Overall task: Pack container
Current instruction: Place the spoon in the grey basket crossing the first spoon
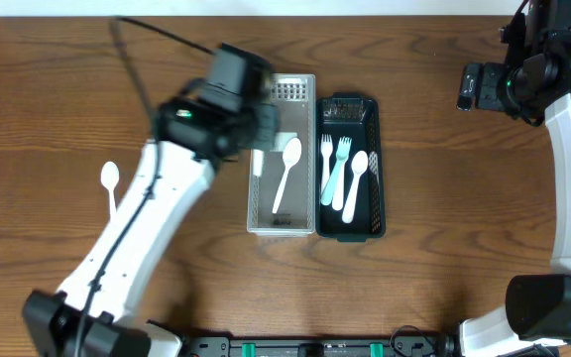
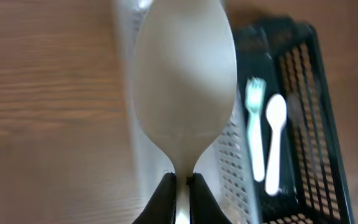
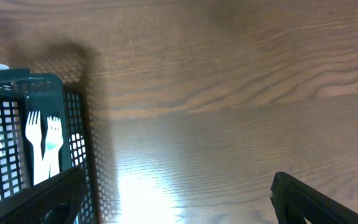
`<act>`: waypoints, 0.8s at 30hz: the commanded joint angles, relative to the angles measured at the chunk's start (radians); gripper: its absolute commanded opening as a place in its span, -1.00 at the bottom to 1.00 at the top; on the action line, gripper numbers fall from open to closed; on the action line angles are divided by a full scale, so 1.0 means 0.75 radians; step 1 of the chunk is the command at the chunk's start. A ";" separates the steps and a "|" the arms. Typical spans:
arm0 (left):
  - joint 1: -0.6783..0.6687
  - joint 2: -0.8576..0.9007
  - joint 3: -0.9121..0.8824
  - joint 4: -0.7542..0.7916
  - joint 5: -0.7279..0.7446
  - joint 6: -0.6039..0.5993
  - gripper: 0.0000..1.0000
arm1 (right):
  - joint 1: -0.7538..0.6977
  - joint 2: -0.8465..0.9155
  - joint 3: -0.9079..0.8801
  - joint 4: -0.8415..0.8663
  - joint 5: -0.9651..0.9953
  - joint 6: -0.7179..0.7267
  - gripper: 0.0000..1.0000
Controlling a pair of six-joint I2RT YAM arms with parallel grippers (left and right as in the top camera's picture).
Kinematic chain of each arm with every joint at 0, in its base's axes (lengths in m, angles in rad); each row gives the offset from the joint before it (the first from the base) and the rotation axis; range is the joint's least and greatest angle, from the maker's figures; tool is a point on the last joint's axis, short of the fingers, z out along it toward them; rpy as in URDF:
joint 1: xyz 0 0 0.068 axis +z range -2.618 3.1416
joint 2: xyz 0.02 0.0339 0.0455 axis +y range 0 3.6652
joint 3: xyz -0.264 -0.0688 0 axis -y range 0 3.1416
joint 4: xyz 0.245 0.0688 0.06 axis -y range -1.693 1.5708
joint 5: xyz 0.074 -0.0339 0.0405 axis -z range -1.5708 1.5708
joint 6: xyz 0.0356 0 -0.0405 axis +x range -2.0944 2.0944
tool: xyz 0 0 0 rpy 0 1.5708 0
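Left end effector [image 2: 180, 182] clamped on the neck of a white plastic spoon [image 2: 184, 81], held over the white perforated plastic basket [image 1: 282, 229]. We judge the placing step in hand; next move calls for lowering, then release inside. Right end effector [image 3: 179, 205] apart, idle. Another small white spoon [image 1: 110, 178] waits on the bench [image 1: 444, 248].

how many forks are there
2. Both lie in the dark basket: a white fork on its left side and a pale blue fork beside it. The left arm covers part of the white basket, so more may be hidden.
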 commanded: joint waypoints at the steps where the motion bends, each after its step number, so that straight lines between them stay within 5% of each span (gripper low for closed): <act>1: -0.079 0.127 -0.037 0.007 -0.040 0.012 -0.88 | -0.012 -0.009 -0.002 0.002 0.014 -0.017 0.96; 7: -0.105 0.320 -0.037 0.013 -0.038 0.011 -0.88 | -0.012 -0.009 -0.002 -0.006 0.014 -0.017 0.95; 8: -0.104 0.338 -0.037 0.012 -0.038 0.012 -0.81 | -0.012 -0.009 -0.002 -0.007 0.014 -0.017 0.95; 10: -0.103 0.360 -0.037 0.010 -0.038 0.012 -0.19 | -0.012 -0.009 -0.002 -0.007 0.014 -0.017 0.95; 11: -0.103 0.361 -0.037 0.009 -0.038 0.013 -0.05 | -0.012 -0.009 -0.002 -0.007 0.014 -0.017 0.96; 20: 0.039 0.105 0.038 -0.165 -0.190 0.052 0.09 | -0.015 -0.009 -0.002 -0.008 0.015 -0.039 0.96; 24: 0.251 -0.069 0.038 -0.312 -0.214 -0.005 0.40 | -0.019 -0.009 -0.002 -0.012 0.015 -0.041 0.99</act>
